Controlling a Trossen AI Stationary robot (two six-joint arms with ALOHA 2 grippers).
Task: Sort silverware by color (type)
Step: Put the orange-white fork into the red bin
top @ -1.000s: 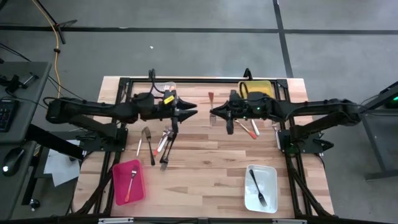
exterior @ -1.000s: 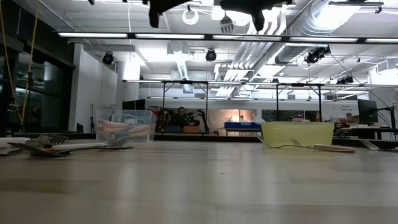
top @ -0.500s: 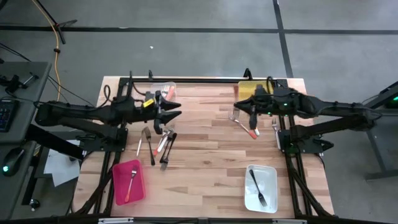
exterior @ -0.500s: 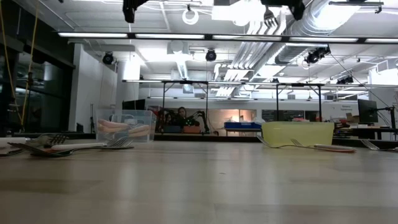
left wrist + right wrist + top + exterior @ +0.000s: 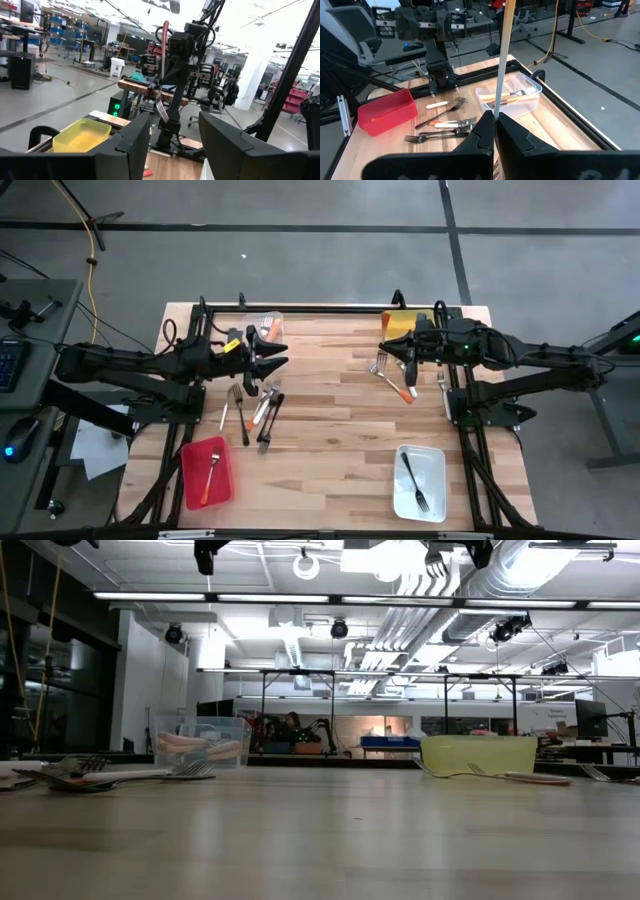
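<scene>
My right gripper (image 5: 397, 352) hovers high over the table's far right part, near the yellow bin (image 5: 404, 322), shut on a fork (image 5: 162, 60) with a reddish handle. The fork stands upright, tines (image 5: 161, 107) down; its handle (image 5: 506, 45) rises past the fingers (image 5: 480, 132). My left gripper (image 5: 272, 357) is open and holds nothing, high over a loose pile of forks (image 5: 256, 406) at the table's left. In the low view both grippers sit at the top edge, left (image 5: 205, 552) and right (image 5: 452, 548), with the held tines (image 5: 434, 562) below. My right gripper pinches the fork between its two fingers about midway along, low on the handle (image 5: 496, 107). The fingers reach level from the table's right and lie across the fork. It is lifted clear and upright, handle up, tines hanging below.
A clear bin (image 5: 266, 323) with orange-handled utensils sits at the far left. A red bin (image 5: 205, 471) holds an orange fork; a white bin (image 5: 420, 481) holds a dark fork. More forks (image 5: 395, 380) lie on the table under my right gripper. Bare wood lies mid-table.
The two grippers stood close together over mid-table and have drawn apart. My left gripper moved toward the table's left edge. My right gripper moved toward the right edge and the yellow bin, carrying the fork. Both sit higher in the low view.
</scene>
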